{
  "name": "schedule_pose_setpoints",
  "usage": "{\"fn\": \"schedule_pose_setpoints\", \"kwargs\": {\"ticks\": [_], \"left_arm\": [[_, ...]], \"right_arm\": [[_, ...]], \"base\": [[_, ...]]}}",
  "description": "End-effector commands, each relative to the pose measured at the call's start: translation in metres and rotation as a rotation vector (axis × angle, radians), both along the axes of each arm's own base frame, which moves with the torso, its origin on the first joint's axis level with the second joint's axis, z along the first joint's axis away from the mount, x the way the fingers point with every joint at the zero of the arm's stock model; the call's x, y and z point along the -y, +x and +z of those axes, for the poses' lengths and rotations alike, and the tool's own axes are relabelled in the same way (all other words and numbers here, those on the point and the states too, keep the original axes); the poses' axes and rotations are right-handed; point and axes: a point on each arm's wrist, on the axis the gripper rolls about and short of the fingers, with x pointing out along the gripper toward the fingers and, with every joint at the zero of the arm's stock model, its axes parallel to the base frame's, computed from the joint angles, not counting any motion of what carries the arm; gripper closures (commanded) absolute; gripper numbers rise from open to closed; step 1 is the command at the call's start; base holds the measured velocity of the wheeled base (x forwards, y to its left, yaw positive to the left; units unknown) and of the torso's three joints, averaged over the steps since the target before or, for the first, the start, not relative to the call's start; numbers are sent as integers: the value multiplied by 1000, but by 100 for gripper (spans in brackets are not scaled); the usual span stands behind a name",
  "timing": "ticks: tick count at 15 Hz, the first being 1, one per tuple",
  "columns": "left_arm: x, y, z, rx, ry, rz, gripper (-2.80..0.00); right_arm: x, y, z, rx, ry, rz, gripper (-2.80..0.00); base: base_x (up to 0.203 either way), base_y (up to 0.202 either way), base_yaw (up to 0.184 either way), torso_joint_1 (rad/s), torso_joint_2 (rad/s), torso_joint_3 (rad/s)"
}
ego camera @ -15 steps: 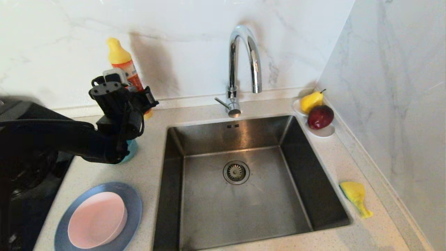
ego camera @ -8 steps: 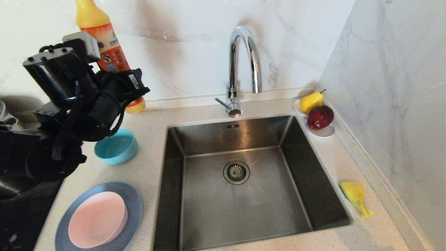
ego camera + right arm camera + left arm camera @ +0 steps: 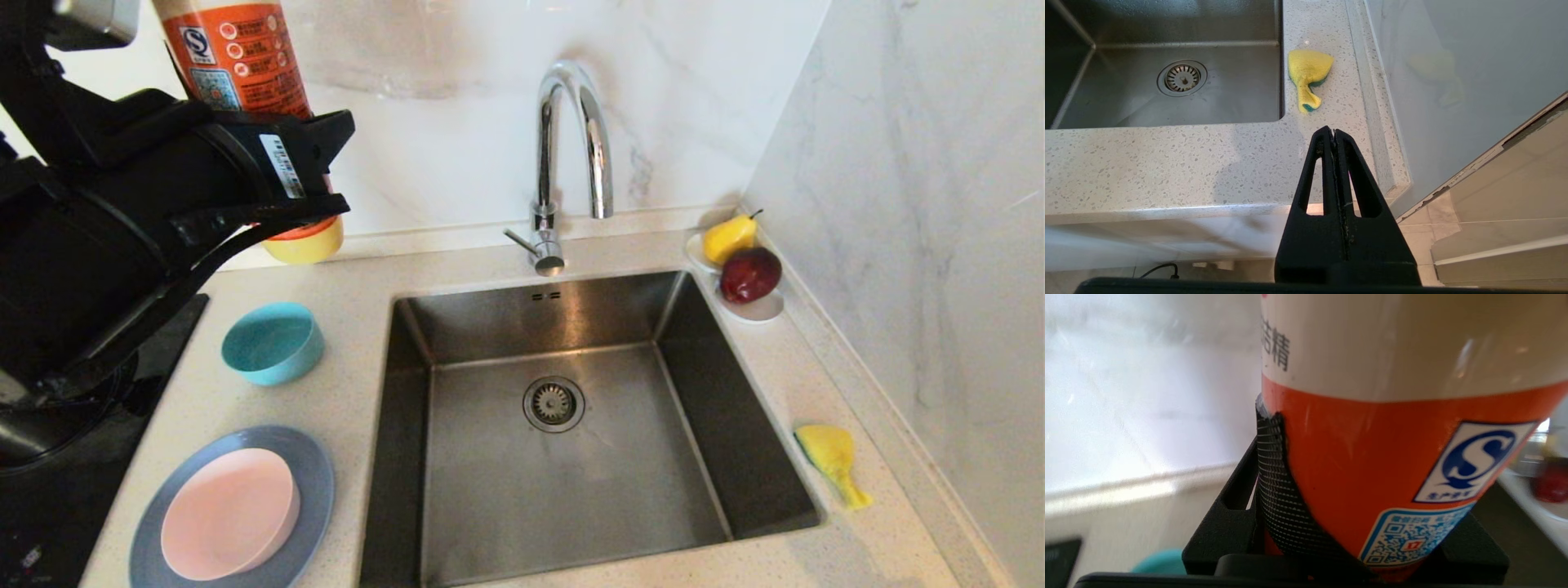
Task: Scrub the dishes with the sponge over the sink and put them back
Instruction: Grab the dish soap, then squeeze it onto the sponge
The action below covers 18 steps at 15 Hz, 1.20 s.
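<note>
While the right claw (image 3: 1334,132) idles pressed together, the left claw (image 3: 314,184) at ten o'clock grips the orange yellow-capped plastic detergent bottle (image 3: 237,57) aloft, likely to soap the dishes.

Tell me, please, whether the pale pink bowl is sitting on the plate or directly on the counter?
On the plate. In the head view the pink bowl rests upright inside the grey-blue plate, whose rim shows all around it.

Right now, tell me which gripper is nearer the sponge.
Right. The right gripper hangs shut off the counter's front edge near the sponge; the left gripper holds the orange bottle left of the sink.
</note>
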Motion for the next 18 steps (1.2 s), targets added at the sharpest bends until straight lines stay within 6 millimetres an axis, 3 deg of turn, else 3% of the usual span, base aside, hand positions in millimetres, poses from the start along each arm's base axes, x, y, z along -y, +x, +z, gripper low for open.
{"fn": "schedule_pose_setpoints", "kwargs": {"ticks": [1, 6, 9, 12, 15, 18], "left_arm": [[9, -27, 12, 58, 25, -107, 0], [34, -49, 20, 40, 73, -284, 0], [48, -47, 25, 19, 102, -320, 0], [75, -46, 29, 3, 125, -383, 0], [82, -46, 30, 5, 124, -398, 0], [130, -39, 23, -12, 149, -454, 0]], "right_arm": [[0, 0, 0, 1, -1, 1, 0], [0, 0, 0, -1, -1, 1, 0], [0, 0, 0, 1, 0, 1, 0], [0, 0, 0, 0, -1, 1, 0], [0, 0, 0, 0, 0, 1, 0], [0, 0, 0, 2, 0, 1, 0]], "base": [[0, 0, 0, 0, 0, 0], [0, 0, 0, 0, 0, 0], [0, 0, 0, 0, 0, 0], [0, 0, 0, 0, 0, 0], [0, 0, 0, 0, 0, 0], [0, 0, 0, 0, 0, 0]]}}
